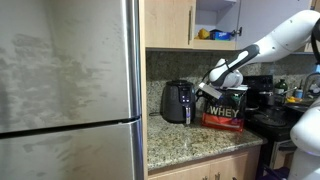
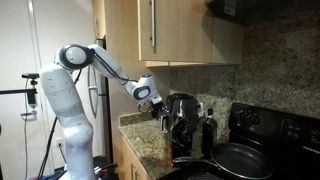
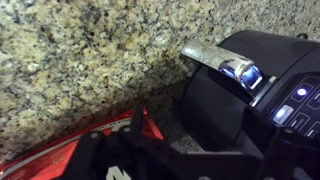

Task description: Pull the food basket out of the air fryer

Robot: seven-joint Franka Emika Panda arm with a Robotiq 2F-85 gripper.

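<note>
The small black air fryer (image 1: 178, 102) stands on the granite counter in both exterior views (image 2: 182, 118). The food basket (image 3: 215, 115) sits pushed into its lower front. Its short handle (image 3: 215, 55), topped with chrome, sticks out over the counter in the wrist view. My gripper (image 1: 206, 90) hovers between the fryer and the WHEY bag, close to the fryer's front, and also shows in an exterior view (image 2: 160, 104). In the wrist view its dark fingers (image 3: 195, 125) stand apart and hold nothing, a little short of the handle.
The black-and-red WHEY bag (image 1: 225, 108) stands right beside the fryer and fills the wrist view's lower left (image 3: 70, 150). A steel fridge (image 1: 65, 90) is on the fryer's far side. A dark bottle (image 2: 209, 135), a pan (image 2: 240, 160) and a stove (image 2: 275, 130) are nearby.
</note>
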